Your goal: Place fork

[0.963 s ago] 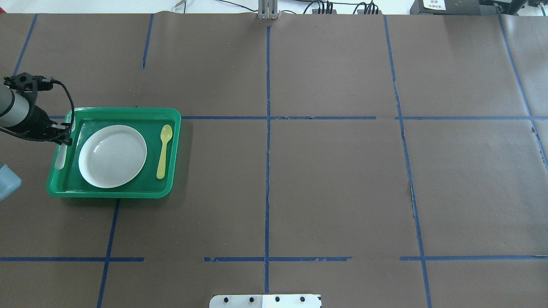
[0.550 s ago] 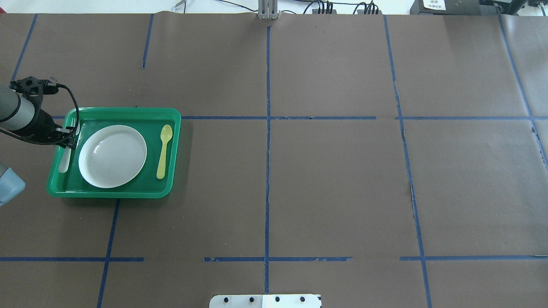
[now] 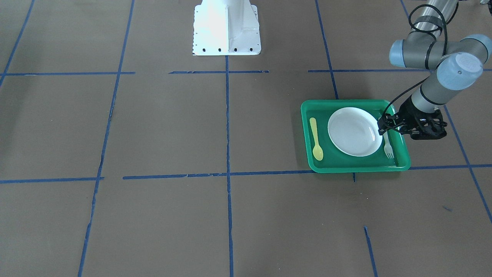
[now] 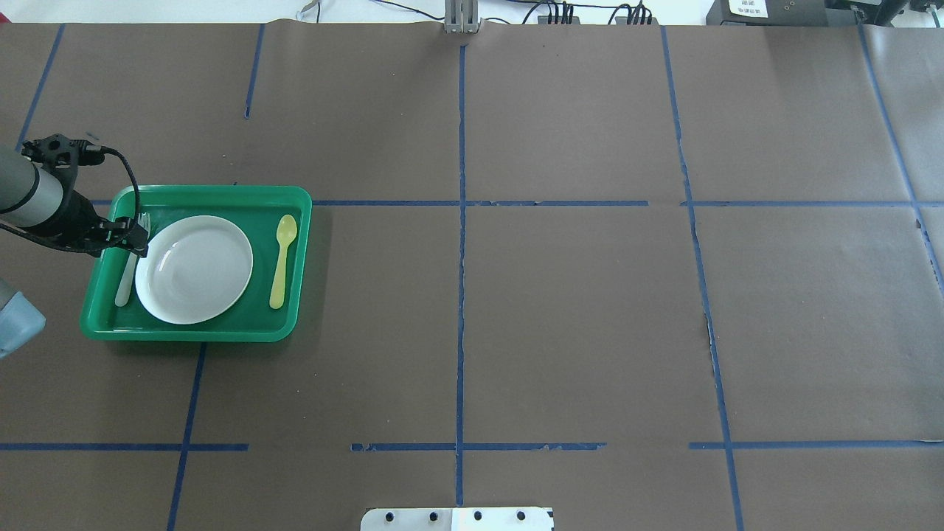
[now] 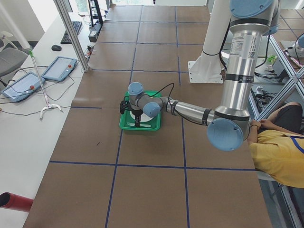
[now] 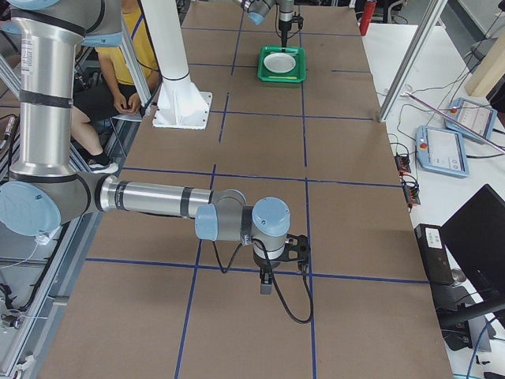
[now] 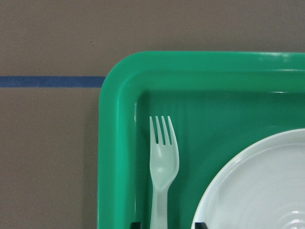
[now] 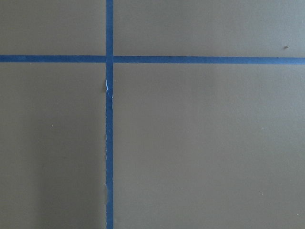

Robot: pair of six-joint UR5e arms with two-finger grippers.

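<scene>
One second on, we find the fork point(image 7: 163, 162) shifted from the edge of the tray point(image 7: 114, 143) to lie beside the plate point(image 7: 257, 191), the left end effector point(image 4: 139, 239) spread wide astride its handle, placement apparently complete.

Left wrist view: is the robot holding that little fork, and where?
Apparently nothing: the fork lies in the green tray; the left gripper straddles its handle, fingertips not touching.

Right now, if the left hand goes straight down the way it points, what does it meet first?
Probably the fork, whose handle lies directly under the open left hand. It rests in the green tray beside the white plate. The hand's height above it is unclear.
</scene>
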